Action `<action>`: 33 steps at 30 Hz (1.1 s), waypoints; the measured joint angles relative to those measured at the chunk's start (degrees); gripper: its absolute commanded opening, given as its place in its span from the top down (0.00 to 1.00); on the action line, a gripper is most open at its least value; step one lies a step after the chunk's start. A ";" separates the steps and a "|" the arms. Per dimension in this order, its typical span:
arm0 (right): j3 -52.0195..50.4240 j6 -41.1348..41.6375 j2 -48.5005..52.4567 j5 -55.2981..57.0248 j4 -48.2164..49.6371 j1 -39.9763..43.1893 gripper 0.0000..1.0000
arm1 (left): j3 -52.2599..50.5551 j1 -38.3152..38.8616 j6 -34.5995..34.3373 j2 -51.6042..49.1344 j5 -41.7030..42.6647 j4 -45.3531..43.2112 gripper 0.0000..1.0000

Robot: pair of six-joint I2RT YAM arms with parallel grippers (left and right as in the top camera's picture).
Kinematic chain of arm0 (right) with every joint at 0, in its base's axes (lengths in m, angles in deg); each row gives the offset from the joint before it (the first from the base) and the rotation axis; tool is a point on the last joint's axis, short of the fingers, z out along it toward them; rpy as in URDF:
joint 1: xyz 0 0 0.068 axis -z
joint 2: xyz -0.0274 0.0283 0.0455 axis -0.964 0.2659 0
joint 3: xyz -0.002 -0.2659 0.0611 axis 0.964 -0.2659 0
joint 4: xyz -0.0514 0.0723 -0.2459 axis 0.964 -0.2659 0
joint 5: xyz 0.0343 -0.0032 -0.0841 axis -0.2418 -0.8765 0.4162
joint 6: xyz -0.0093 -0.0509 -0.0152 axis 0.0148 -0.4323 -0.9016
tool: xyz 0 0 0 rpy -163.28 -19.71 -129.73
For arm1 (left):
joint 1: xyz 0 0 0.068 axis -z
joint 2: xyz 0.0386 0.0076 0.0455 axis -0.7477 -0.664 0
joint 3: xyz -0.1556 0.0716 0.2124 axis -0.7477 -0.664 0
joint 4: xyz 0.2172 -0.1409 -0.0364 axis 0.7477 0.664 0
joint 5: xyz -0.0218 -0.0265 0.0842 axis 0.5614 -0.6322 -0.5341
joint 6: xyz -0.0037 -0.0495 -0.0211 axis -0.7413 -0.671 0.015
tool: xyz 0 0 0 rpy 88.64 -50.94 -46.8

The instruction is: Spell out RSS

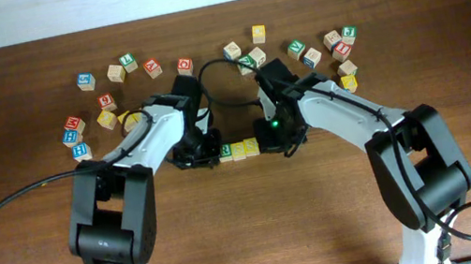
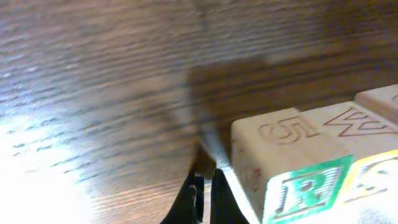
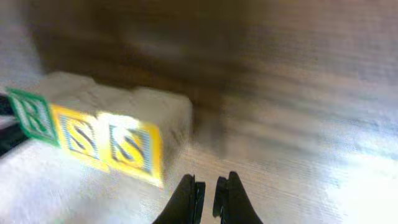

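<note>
Left pincer (image 2: 205,198) is pressed together with nothing between its tips, low over the table and just beside the green-faced wooden R cube (image 2: 303,194); I cannot tell whether it touches the cube. My right pincer (image 3: 209,198) is closed down to a sliver, also empty, near the end yellow-faced wooden S cube (image 3: 130,149). Between those two cubes sits the middle yellow-faced wooden S cube (image 3: 81,140). The row reads R, S, S, side against side, at the centre of the dark brown wooden table (image 1: 253,243) between my two arms.

I judge the word finished, so the danger now lies in getting out. Both sets of tips sit low at the row's ends. Any sideways drift as I lift could shove an end cube and skew or split the line. A wrist sweeping back too low could do the same. The loose alphabet cubes (image 1: 115,72) scattered along the far side could also be knocked by an elbow.

The cubes are pale, unvarnished wood with softly rounded edges. They carry painted letter panels on some faces and carved outlines on others. The tabletop is smooth, glossy and finely grained, so I expect light blocks to slide on it at a small touch.
</note>
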 measured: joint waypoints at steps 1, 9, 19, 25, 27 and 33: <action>0.39 -0.20 0.00 0.02 -1.84 0.39 0.96 | 0.33 -0.50 0.02 -0.20 0.00 1.07 1.00; 3.45 -0.63 -1.68 0.28 -9.75 2.01 0.96 | 1.49 -5.60 0.04 0.11 -0.70 4.96 1.00; 4.17 -0.57 -4.74 3.21 -5.11 1.46 0.96 | 1.66 -6.03 -0.02 3.43 -0.90 -4.83 1.00; 4.17 -0.59 -4.57 6.80 -4.52 1.46 0.96 | 1.70 -5.14 -0.81 3.43 -0.79 -10.84 1.00; 4.17 -0.31 -4.33 7.06 -4.37 1.46 0.96 | 1.70 -4.00 -1.38 3.43 -0.79 -12.13 1.00; 4.17 -0.07 -3.89 7.63 -4.37 1.46 0.96 | 1.70 0.04 -3.93 2.25 -0.35 -13.86 1.00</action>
